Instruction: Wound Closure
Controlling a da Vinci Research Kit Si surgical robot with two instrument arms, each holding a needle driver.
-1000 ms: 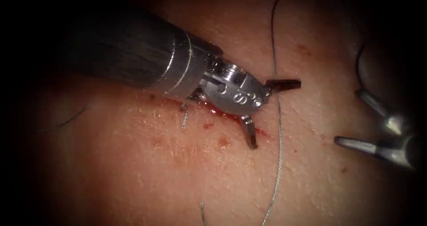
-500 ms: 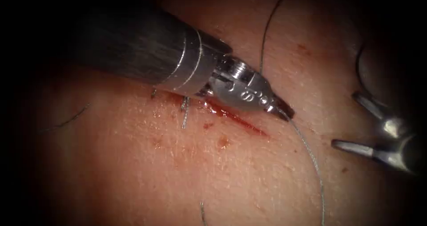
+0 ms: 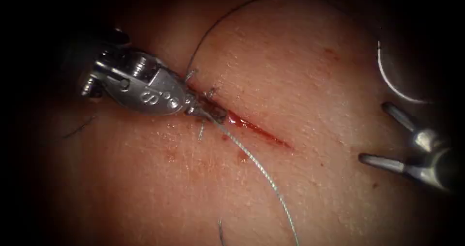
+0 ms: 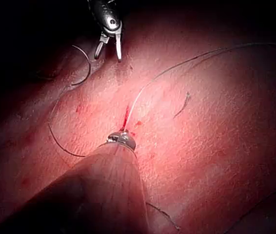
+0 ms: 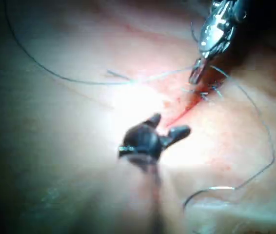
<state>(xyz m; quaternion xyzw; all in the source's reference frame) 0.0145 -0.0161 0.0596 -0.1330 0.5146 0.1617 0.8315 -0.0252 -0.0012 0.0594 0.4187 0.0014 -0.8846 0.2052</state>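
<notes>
Thread (image 3: 256, 166) crosses tissue (image 3: 339, 188) between tools; needle (image 3: 395, 84) beside right tool (image 3: 375, 134).

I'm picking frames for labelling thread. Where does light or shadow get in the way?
Endoscope view: dark edges dim the free needle lying on the tissue right of the cut and the open, empty right end effector; the left end effector, shut on the thread, is well lit. Right wrist view: glare washes over tissue beside the cut.
</notes>
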